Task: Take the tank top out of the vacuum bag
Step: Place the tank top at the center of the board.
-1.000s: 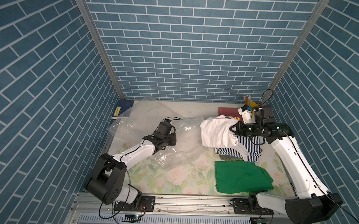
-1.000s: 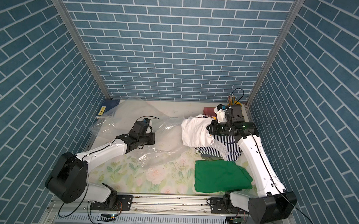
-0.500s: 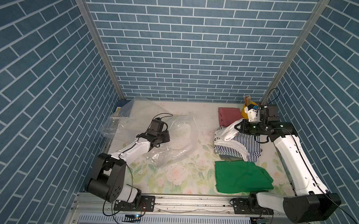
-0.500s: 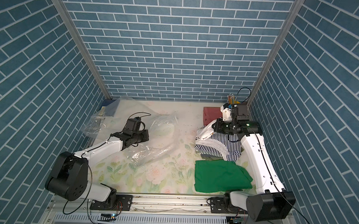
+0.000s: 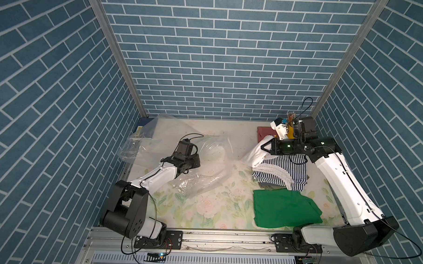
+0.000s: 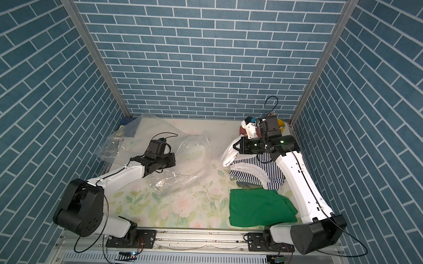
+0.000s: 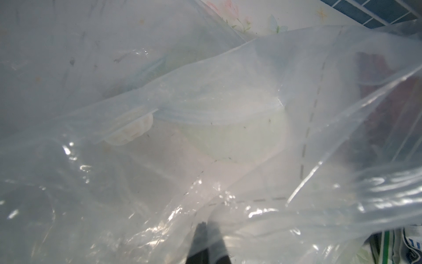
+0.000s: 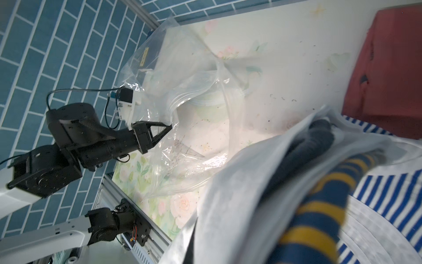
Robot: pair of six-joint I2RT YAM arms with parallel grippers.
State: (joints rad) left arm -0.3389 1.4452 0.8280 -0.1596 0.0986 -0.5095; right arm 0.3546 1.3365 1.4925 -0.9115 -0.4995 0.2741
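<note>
The white tank top [image 5: 253, 155] [image 6: 227, 155] hangs from my right gripper [image 5: 263, 147] [image 6: 236, 146], which is shut on it at the back right. Its lower edge drapes onto a striped pile. In the right wrist view the white cloth [image 8: 239, 194] fills the space around the gripper [image 8: 194, 249]. The clear vacuum bag [image 5: 204, 166] [image 6: 187, 165] lies crumpled at left centre, apart from the tank top. My left gripper [image 5: 197, 161] [image 8: 169, 127] is shut on its plastic. In the left wrist view the film [image 7: 205, 114] wraps the shut gripper [image 7: 205, 228].
Blue-and-white striped garments [image 5: 284, 173] lie under the tank top. A folded green cloth [image 5: 285, 209] is in front of them and a dark red cloth [image 5: 263, 133] behind. A yellow cup of pencils [image 5: 290, 120] stands in the back right corner. A blue book [image 5: 145, 122] lies under plastic at back left.
My right gripper moved the tank top a little up and to the left, clear of the bag, and still over the striped pile. My left gripper drew the bag back to the left, and the bag collapsed.
</note>
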